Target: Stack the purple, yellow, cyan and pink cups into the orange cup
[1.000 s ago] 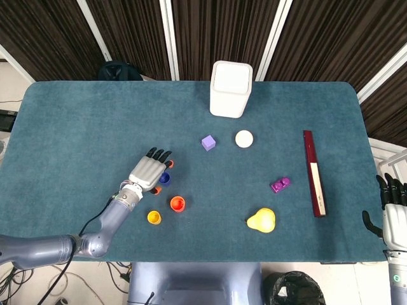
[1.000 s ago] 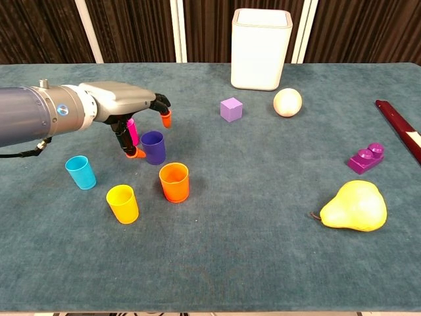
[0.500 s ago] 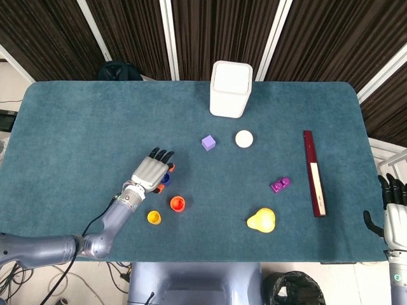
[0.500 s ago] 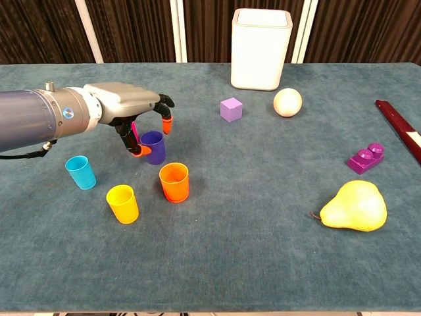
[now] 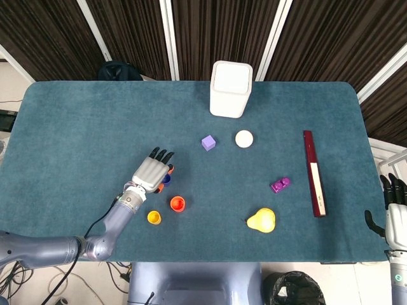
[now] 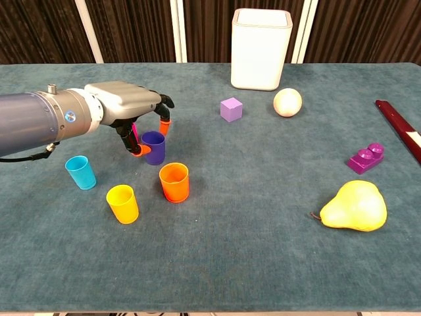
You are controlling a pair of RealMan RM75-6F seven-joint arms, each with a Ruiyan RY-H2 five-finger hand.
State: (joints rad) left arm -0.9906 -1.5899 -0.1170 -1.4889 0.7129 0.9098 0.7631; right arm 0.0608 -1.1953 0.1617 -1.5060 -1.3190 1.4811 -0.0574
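Note:
The purple cup (image 6: 153,147) stands upright on the table, and my left hand (image 6: 126,104) hovers over it with its fingers (image 6: 164,124) curved down on either side of the rim. I cannot see a firm grip. The pink cup (image 6: 134,131) shows as a sliver behind the hand. In front stand the orange cup (image 6: 174,182), the yellow cup (image 6: 123,203) and the cyan cup (image 6: 81,172). From the head view, the left hand (image 5: 151,171) covers most of the purple cup (image 5: 166,180), near the orange cup (image 5: 177,203) and yellow cup (image 5: 154,217). My right hand (image 5: 395,219) hangs off the table's right edge, fingers straight, holding nothing.
A white bin (image 6: 260,48) stands at the back. A purple cube (image 6: 231,109) and a cream ball (image 6: 287,102) lie before it. To the right are a magenta brick (image 6: 366,158), a yellow pear (image 6: 354,206) and a dark red bar (image 5: 314,173).
My left hand has crept a little closer over the purple cup, its fingers settling around the rim. The right hand has stayed where it was. The cups have not moved.

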